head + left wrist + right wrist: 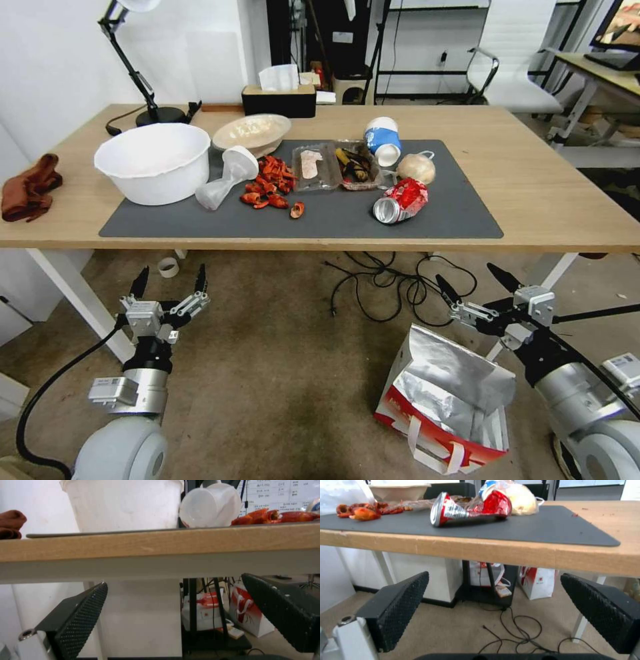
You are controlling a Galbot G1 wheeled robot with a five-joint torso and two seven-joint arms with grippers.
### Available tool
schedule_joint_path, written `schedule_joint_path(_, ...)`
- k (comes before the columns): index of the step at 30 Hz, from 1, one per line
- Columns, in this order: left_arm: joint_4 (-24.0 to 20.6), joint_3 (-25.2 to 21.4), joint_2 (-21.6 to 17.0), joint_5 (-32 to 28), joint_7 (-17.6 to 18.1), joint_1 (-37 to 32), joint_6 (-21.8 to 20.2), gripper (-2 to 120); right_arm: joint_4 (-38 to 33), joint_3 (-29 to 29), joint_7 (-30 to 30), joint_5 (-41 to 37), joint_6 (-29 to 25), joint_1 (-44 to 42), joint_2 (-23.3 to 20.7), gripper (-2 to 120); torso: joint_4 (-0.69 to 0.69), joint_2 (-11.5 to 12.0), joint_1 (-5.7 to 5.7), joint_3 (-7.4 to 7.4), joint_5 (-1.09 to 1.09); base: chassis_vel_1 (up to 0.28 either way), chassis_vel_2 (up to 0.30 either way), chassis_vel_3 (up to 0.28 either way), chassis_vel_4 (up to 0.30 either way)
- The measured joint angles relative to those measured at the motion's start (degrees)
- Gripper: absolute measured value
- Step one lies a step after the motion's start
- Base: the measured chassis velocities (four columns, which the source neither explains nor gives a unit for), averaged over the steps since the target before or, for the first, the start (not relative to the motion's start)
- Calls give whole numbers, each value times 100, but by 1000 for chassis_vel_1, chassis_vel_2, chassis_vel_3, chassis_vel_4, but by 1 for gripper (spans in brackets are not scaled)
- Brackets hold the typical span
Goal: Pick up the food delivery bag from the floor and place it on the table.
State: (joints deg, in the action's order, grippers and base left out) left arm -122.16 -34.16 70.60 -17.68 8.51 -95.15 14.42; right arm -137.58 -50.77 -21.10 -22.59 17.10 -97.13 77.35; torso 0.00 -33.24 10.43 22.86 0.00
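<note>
The food delivery bag sits on the carpeted floor at about five o'clock in the head view, in front of the desk and not under it. It leans over with its mouth gaping, so the crumpled silver foil lining faces up; the red and white outer wall and the white strap handles show along its lower side.

The right end effector hangs just above the bag's far upper rim, at roughly four o'clock, with its two black fingers spread wide and nothing between them. In the right wrist view the right end effector frames carpet, a tangle of black cable and the desk's front edge, and its jaws stand well apart.

The left end effector hovers over bare carpet at about eight o'clock, close to a white desk leg, also spread wide and empty. From the left wrist view the left end effector looks at the desk's edge from below.

On the desk a dark grey mat carries the clutter (none of it touched by either arm): a large white bowl at the mat's nine o'clock end, a pile of red shell scraps near its middle, and a crushed red can lying on its side towards three o'clock.
</note>
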Motion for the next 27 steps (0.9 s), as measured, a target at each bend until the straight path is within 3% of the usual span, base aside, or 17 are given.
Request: schedule_joint_path(27, 83, 23, 30, -14, -12, -55, 161, 100, 45, 6, -1, 5, 3, -2, 27, 100, 0, 641, -240, -401, 0, 0, 0, 0, 0)
